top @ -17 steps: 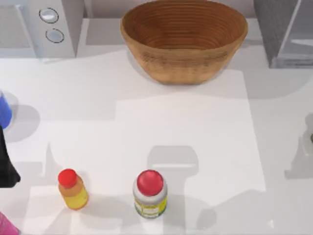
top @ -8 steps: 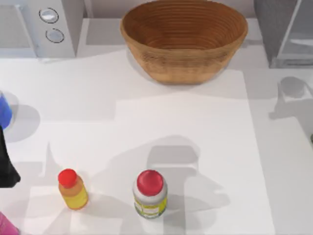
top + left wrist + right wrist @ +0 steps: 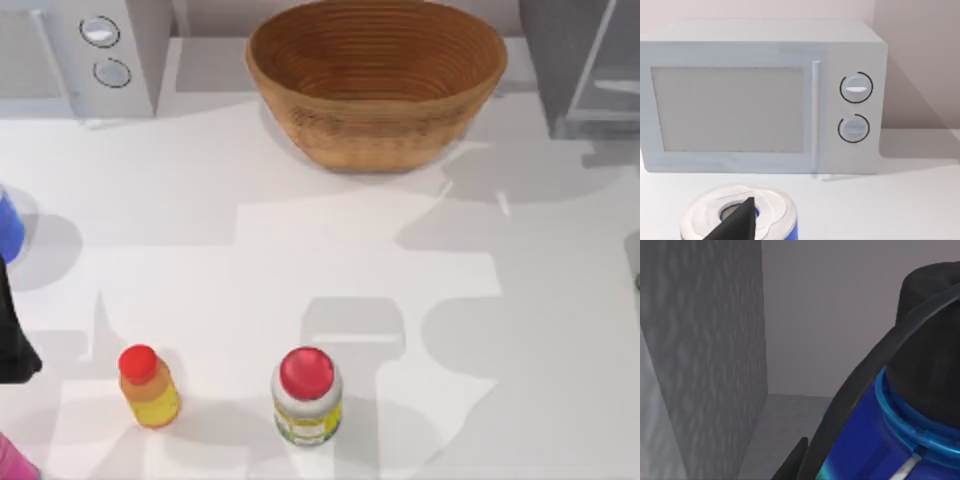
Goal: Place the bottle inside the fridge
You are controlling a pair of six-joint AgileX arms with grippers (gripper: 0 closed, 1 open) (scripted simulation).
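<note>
The bottle [image 3: 900, 440] is gripped by the right gripper [image 3: 805, 460] and held beside the fridge [image 3: 705, 355] wall, near the table's [image 3: 300, 250] far right corner, presumably for insertion; the left arm is parked at the left edge.

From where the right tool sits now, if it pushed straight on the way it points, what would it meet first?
Probably the fridge: its dark grey wall stands close ahead, beside the bottle. Past that wall a grey floor runs to a plain back surface; depth is unclear.

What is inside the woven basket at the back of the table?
The basket holds nothing visible: only its ribbed inner wall and floor show in the top view. Its near wall hides the table behind it.
</note>
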